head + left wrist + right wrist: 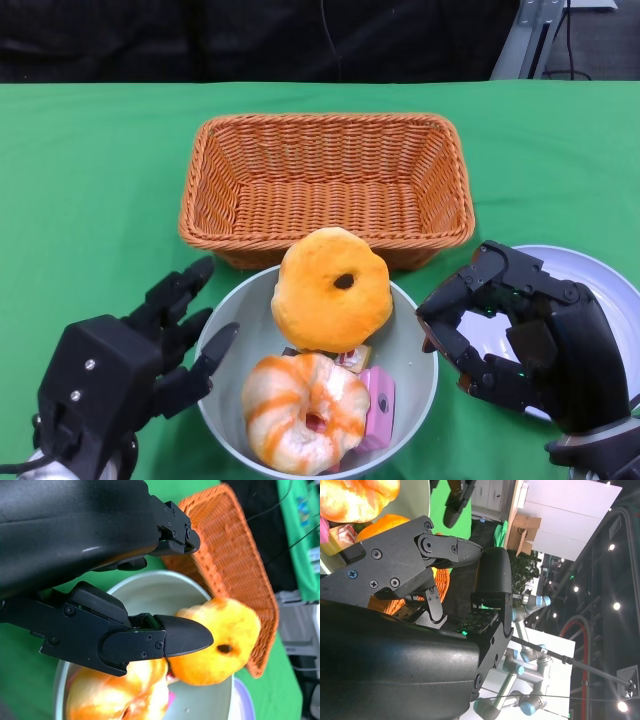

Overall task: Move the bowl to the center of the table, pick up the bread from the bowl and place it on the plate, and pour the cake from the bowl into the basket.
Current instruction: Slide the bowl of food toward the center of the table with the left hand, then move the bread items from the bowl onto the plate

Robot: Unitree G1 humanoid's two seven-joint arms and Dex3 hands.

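Bowl [415, 375] sits between both robot hands; bread [332, 288] lies up-left of right robot hand [520, 335], nearer it. Left robot hand [150, 345] beside rim. Left open, right shut, both empty.

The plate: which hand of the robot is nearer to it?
Right. The right hand hovers over the plate's near edge; the left hand is across the bowl, far from it.

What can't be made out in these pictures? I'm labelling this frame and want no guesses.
- Small items in the bowl: mostly hidden under the striped bread, head view.
- Plate: partly covered by the right hand, cut by the edge.
- Left hand touching the bowl: unclear, head view.
- Basket: mostly hidden by fingers, right wrist view.
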